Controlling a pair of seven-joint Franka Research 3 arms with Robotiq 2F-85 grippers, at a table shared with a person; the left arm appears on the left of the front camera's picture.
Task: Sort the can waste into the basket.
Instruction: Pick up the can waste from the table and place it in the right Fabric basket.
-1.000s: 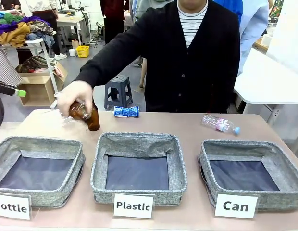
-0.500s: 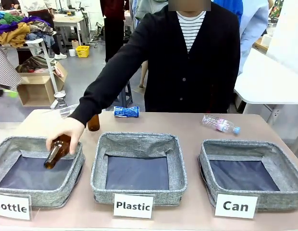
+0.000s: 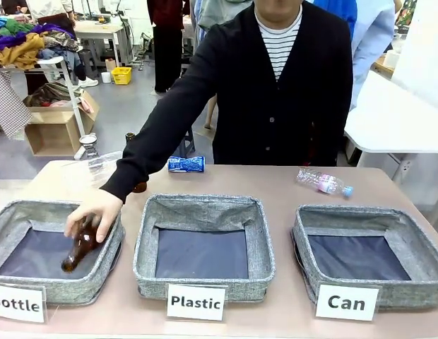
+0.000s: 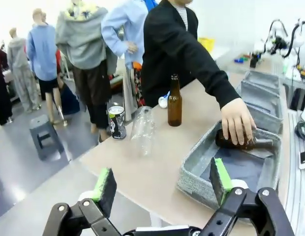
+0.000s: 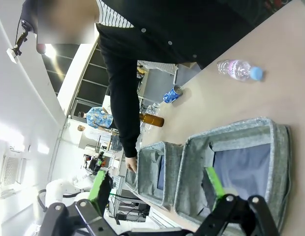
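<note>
Blue can (image 3: 186, 164) apparently at table (image 3: 282, 185) edge

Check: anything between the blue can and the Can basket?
Barely. The blue can lies behind the Plastic bin, whose far right corner nears the straight line to the Can basket; a clear bottle lies behind that basket.

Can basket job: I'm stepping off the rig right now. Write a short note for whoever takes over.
Left gripper: open, empty. Right gripper: open, empty.
Blue crushed can with white print: lying at the far edge of the table.
Dark drink can: upright at that edge, beside a clear plastic bottle.
Grey fabric basket signed "Can": nothing in it.
Person's hand: holds a brown glass bottle inside the grey "Bottle" bin.
Done: no can sorted. Left: both cans.
</note>
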